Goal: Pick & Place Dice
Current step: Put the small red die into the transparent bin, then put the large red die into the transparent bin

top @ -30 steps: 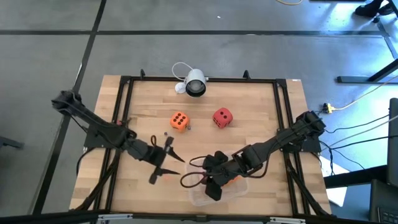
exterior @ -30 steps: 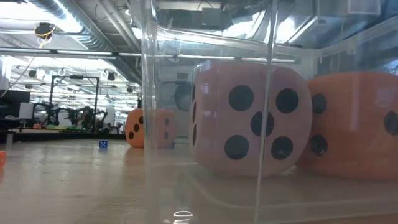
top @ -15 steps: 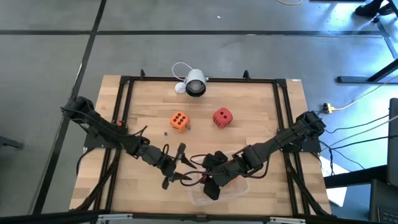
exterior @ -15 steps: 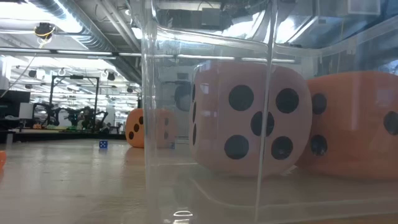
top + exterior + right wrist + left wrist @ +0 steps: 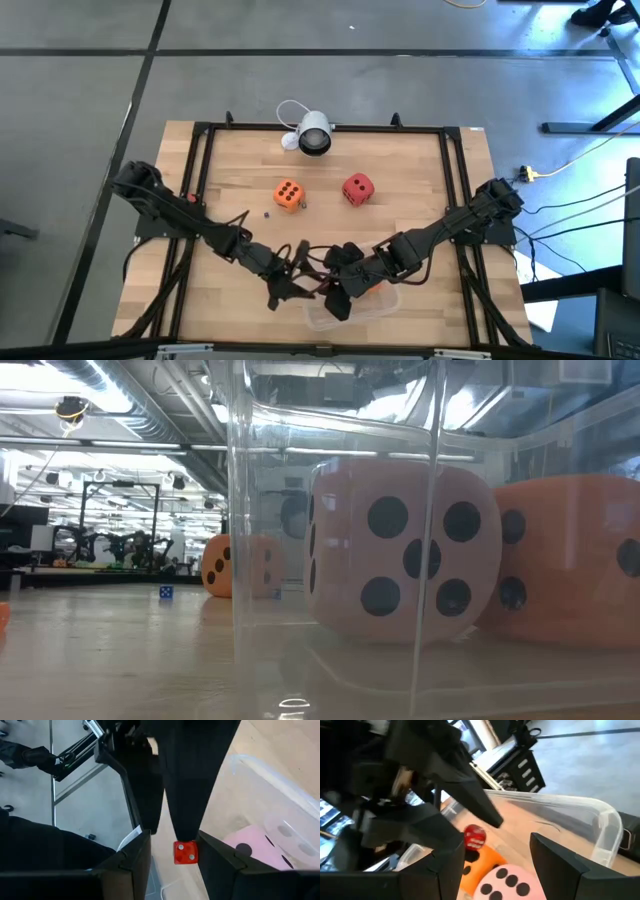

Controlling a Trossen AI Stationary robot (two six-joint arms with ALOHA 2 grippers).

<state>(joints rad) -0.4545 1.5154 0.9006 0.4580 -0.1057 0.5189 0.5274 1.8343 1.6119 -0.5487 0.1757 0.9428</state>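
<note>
A clear tub (image 5: 352, 308) at the table's near edge holds a pale pink die (image 5: 400, 550) and an orange die (image 5: 570, 560), both resting on its floor. Another orange die (image 5: 288, 194) and a red die (image 5: 357, 188) sit on the table farther back. My right gripper (image 5: 340, 300) hangs over the tub's left end, fingers apart. A tiny red die (image 5: 185, 852) shows between them. My left gripper (image 5: 290, 280) is open just left of the tub, pointing at it, with the pink die (image 5: 505, 880) showing beyond its fingers. My right gripper has the tiny red die (image 5: 185, 852) between its fingers, close beside one finger (image 5: 215, 860) and apart from the other. I cannot tell whether that finger touches it.
A white round camera (image 5: 314, 133) with its cord sits at the table's far edge. A tiny blue die (image 5: 165, 592) lies on the open wood left of the far orange die (image 5: 240, 565). A black frame (image 5: 200, 160) runs around the tabletop.
My left gripper has moved toward the table's right and near edges, sinking a little. It has closed in on the tub and my right gripper and has rolled about its own pointing line. It has stayed open.
</note>
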